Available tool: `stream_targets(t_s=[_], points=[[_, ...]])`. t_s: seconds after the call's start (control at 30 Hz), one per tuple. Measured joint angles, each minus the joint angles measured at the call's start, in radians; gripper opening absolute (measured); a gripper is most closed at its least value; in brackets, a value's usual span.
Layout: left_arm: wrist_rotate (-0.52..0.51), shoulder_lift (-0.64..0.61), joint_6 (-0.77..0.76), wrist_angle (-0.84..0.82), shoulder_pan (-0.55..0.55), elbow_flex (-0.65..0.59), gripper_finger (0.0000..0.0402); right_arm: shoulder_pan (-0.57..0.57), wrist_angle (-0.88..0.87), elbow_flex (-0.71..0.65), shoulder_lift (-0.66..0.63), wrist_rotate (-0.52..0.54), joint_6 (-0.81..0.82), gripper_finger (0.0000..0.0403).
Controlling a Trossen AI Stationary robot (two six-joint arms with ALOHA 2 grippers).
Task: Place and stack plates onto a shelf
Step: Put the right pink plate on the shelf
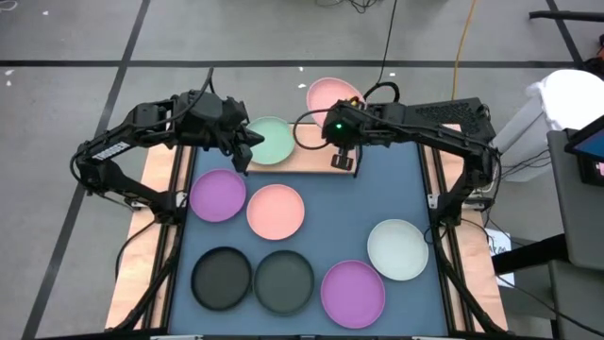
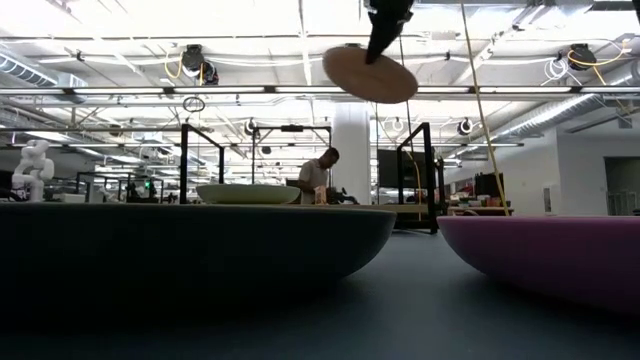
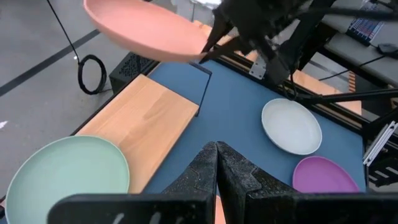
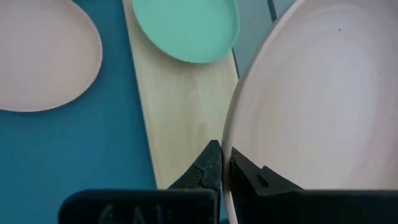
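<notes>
Holding a pink plate by its rim above the shelf, the right gripper is clamped shut. Lowering it level beside the mint plate would seat it well. The left gripper, closed and empty, hovers near that plate.

In your high view, the right arm hides the shelf's three o'clock end. The held pink plate runs off the right wrist view's edge. The low view crops the purple plate at three o'clock.
</notes>
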Motion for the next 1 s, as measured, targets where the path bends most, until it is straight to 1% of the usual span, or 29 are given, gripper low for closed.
stream_targets(t_s=[0.13, 0.23, 0.43, 0.57, 0.7, 0.8, 1.0], points=[[0.000, 0.000, -0.004, -0.002, 0.000, 0.000, 0.0010, 0.006, 0.051, 0.000, 0.034, -0.004, -0.030, 0.0000], [0.000, 0.000, -0.009, -0.011, 0.000, 0.000, 0.0010, 0.006, 0.075, 0.000, 0.060, -0.044, -0.034, 0.0000], [-0.001, 0.000, -0.011, -0.047, 0.000, 0.000, 0.0010, 0.011, 0.078, 0.000, 0.121, -0.056, -0.053, 0.0000], [-0.001, -0.002, -0.010, -0.061, 0.000, 0.000, 0.0010, 0.010, 0.086, -0.001, 0.153, -0.103, -0.048, 0.0000], [-0.002, -0.018, 0.007, -0.082, 0.000, 0.001, 0.0010, 0.009, 0.088, -0.001, 0.190, -0.106, -0.047, 0.0000], [-0.035, -0.038, 0.007, -0.106, 0.000, 0.001, 0.0010, 0.008, 0.086, -0.001, 0.214, -0.117, -0.046, 0.0000], [-0.141, -0.105, 0.007, -0.124, 0.000, 0.001, 0.0010, 0.000, 0.088, -0.001, 0.257, -0.155, -0.044, 0.0000]])
